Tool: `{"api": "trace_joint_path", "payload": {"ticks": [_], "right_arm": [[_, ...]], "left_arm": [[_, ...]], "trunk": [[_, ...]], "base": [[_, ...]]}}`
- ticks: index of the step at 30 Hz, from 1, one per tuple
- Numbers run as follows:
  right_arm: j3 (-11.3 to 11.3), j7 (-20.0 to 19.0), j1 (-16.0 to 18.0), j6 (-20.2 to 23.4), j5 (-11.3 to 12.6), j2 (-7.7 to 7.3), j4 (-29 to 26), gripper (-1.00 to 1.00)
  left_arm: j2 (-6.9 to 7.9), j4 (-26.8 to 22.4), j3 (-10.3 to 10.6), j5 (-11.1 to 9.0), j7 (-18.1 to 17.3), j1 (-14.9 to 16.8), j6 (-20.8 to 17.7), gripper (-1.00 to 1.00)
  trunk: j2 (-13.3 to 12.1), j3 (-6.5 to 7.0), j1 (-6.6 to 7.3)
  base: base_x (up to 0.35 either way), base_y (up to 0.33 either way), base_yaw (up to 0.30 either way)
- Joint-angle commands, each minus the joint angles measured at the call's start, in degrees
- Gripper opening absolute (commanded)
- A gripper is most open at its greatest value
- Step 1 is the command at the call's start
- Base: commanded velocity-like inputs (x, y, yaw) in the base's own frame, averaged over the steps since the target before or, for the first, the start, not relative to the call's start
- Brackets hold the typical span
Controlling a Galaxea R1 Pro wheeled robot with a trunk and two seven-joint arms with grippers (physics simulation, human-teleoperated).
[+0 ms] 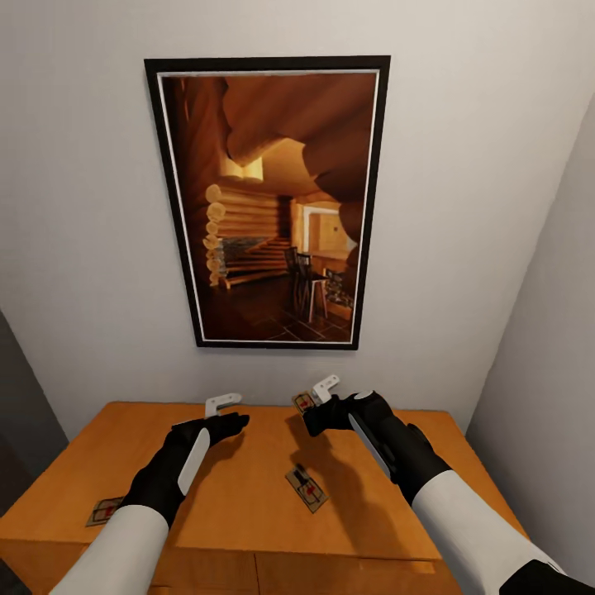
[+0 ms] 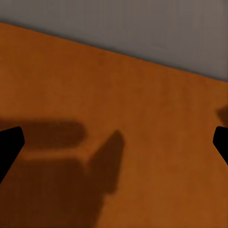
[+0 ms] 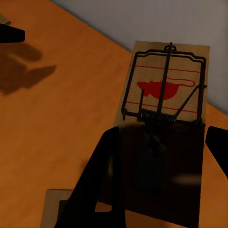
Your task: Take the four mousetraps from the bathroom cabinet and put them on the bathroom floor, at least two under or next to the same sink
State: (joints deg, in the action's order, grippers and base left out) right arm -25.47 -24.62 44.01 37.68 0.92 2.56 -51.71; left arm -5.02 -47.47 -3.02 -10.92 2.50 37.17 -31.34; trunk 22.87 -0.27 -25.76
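Three mousetraps show over the honey-orange cabinet top (image 1: 240,496). One mousetrap (image 1: 106,510) lies at the cabinet's left front edge and a second (image 1: 307,487) lies near the middle. My right gripper (image 1: 318,393) is shut on the third mousetrap (image 1: 303,402), held slightly above the back of the top near the wall. In the right wrist view this mousetrap (image 3: 166,90) sits between the dark fingers (image 3: 102,180), its far end overlapping the grey wall. My left gripper (image 1: 221,405) hovers open over bare wood, fingertips (image 2: 9,142) spread wide with nothing between them.
A large framed picture (image 1: 268,202) hangs on the white wall straight behind the cabinet. Another wall (image 1: 545,347) closes in on the right. Drawer fronts (image 1: 330,574) show below the cabinet's front edge. A pale board corner (image 3: 54,206) lies under the right gripper.
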Motion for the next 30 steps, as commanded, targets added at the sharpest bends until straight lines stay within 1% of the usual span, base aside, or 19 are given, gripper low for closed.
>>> {"api": "trace_joint_path", "payload": {"ticks": [1,7,19,24,30], "right_arm": [[-0.01,-0.08,0.02,0.29,0.07,-0.01,-0.05,-1.00],[-0.01,-0.08,0.02,0.29,0.08,-0.01,-0.03,-1.00],[-0.01,-0.07,0.02,0.29,0.13,-0.01,-0.03,-1.00],[-0.01,-0.06,0.02,0.29,0.13,-0.01,0.01,-1.00],[-0.01,-0.01,0.02,0.29,0.21,-0.01,0.03,-1.00]], "left_arm": [[-0.06,-0.07,-0.14,-0.59,0.25,0.01,-0.30,1.00],[-0.01,-0.14,-0.14,-0.59,0.15,0.01,-0.30,1.00],[0.00,-0.16,-0.14,-0.59,0.13,-0.01,-0.30,1.00],[-0.01,-0.13,-0.11,-0.59,0.13,0.01,-0.36,1.00],[-0.07,-0.09,0.01,-0.59,0.13,0.01,-0.47,1.00]], "trunk": [[0.05,-0.03,-0.03],[0.05,-0.03,-0.03],[0.05,-0.03,-0.03],[0.05,-0.03,-0.03],[0.05,-0.03,-0.03]], "base": [[0.004,-0.004,0.009],[0.001,-0.001,0.083],[0.000,0.000,0.245],[-0.023,-0.015,0.052],[-0.187,-0.172,0.008]]}}
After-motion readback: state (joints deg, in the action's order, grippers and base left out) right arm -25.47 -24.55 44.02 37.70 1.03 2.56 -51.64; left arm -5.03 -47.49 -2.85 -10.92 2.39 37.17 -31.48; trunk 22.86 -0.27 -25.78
